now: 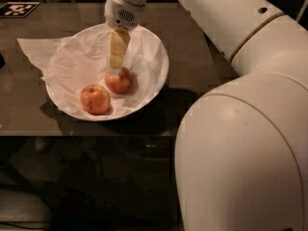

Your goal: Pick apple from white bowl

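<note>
The white bowl sits on the dark table, lined with a wrinkly white paper sheet. Two apples lie in it. The apple, small and deep red-orange, lies near the bowl's middle. A slightly larger, paler apple lies to its front left. My gripper hangs down from the wrist into the bowl, its tip right at the top of the small apple, which it partly covers.
The dark glossy table ends at a front edge just below the bowl. My large white arm and body fill the right side. A black-and-white marker tag lies at the far left corner.
</note>
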Motion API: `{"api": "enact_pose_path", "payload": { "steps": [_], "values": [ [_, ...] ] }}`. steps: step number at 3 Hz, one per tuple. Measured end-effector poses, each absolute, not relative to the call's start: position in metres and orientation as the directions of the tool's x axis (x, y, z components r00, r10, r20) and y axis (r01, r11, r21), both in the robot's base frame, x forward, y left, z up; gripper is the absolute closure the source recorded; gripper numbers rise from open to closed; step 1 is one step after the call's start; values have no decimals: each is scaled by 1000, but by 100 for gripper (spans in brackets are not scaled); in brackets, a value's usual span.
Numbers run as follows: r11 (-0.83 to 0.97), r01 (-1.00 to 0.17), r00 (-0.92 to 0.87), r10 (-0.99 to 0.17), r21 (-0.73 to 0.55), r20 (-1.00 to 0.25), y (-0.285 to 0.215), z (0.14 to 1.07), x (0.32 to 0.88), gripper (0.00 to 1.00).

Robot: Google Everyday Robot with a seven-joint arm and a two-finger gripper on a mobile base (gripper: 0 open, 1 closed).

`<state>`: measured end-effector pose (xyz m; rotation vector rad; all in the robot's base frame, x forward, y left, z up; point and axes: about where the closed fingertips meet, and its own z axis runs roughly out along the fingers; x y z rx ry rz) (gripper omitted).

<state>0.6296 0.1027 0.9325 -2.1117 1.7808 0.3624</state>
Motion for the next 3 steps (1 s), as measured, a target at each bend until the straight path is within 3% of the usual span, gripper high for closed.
{"api": "enact_pose_path", "payload": {
  "steps": [3],
  "values": [
    [-108,-993,111,-852,-35,-511,119,899,598,0]
  ]
}}
